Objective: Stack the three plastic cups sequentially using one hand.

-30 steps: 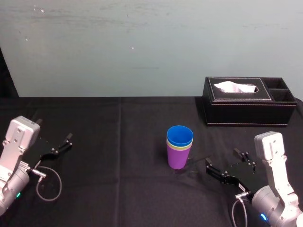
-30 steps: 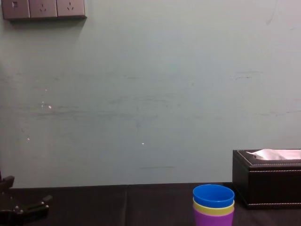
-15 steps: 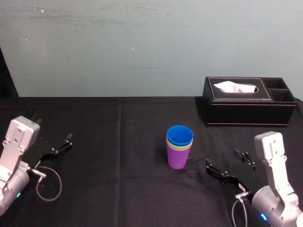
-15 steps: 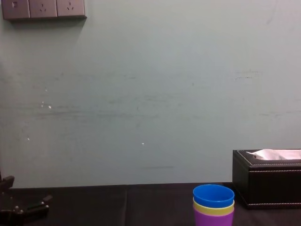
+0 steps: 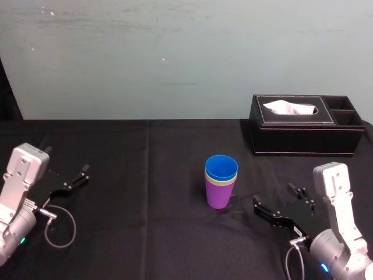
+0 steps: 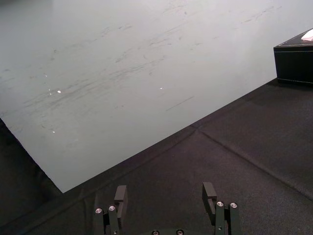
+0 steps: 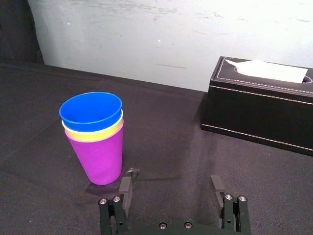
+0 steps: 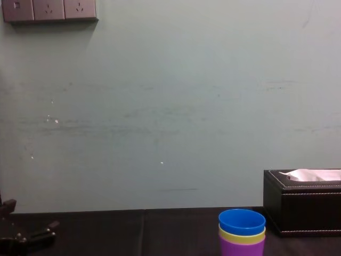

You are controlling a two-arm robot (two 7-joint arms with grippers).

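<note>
Cloth (image 5: 145, 175), cups (image 5: 220, 182) (stacked) near right gripper (image 5: 273, 196)

**Hidden and cropped parts**

The yellow-green cup (image 7: 93, 133) sat mostly buried in the purple cup (image 7: 100, 156), with just a thin rim band showing. The blue cup (image 7: 91, 108) nested the same way, its body hidden below the rim. In the chest view the bottom edge cut off the purple cup's lower part and base. The tissue box (image 8: 303, 205) was cropped by the right edge there, and in the left wrist view just its corner showed at the frame edge. The left gripper (image 6: 165, 193) and right gripper (image 7: 170, 183) were cut by the bottom edge in their wrist views, so the roots of the jaws were out of frame. In the chest view the left gripper was clipped at the lower left, its outline hard to read against the dark counter (image 8: 160, 234). The wall sockets (image 8: 49, 9) were clipped by the top edge.
</note>
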